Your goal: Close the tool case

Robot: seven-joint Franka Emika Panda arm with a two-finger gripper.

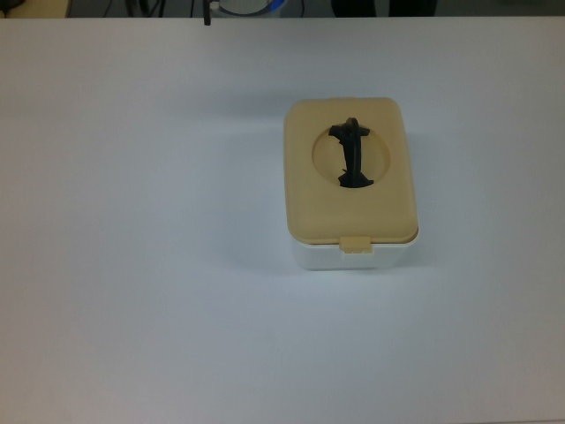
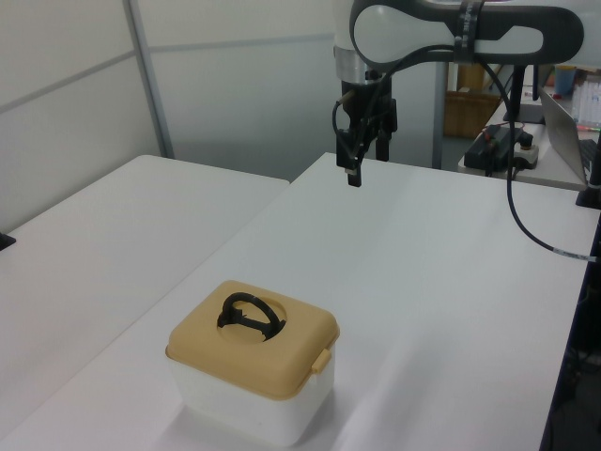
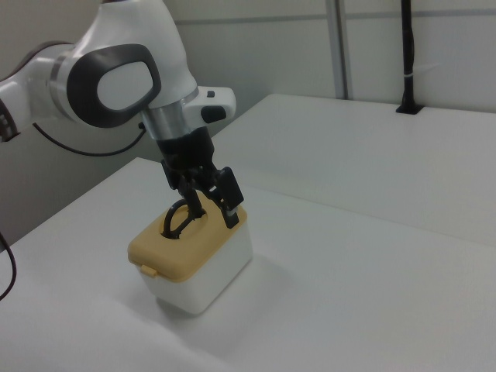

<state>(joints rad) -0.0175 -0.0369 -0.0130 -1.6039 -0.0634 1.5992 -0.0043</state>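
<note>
Tan over white is what I read first: the tool case [image 1: 351, 185] sits on the white table [image 1: 132, 221], with its tan lid [image 1: 388, 190] lying flat on the white box so that a deep band of white shows under the lid's edge. In the top view the case lies a little to the right of the middle. Its black handle [image 1: 353, 156] stands up from the round recess, and a small latch tab [image 1: 357, 245] sits on the lid's near edge. I see nothing over the case in the top view.

The left view gives me the case low and left of centre [image 2: 254, 376], lid seated, handle [image 2: 246, 315] arched in the recess and a tab on the side toward the left view's right. Here the end effector [image 2: 366, 167] hangs high up, beyond the case and to its right in the left view, well apart from it and touching nothing. A black cable [image 2: 526, 221] loops down from the arm, further right.

The right view fits with this. Here the end effector [image 3: 212, 215] is nearer the camera, only in line with the case [image 3: 203, 271], its black fingers spread wide. The handle [image 3: 180, 218] stands up as a ring, with the left finger in front of it, well apart from it. The other finger is in front of the lid's right edge. The two side views agree that the arm stands well away from the case.
</note>
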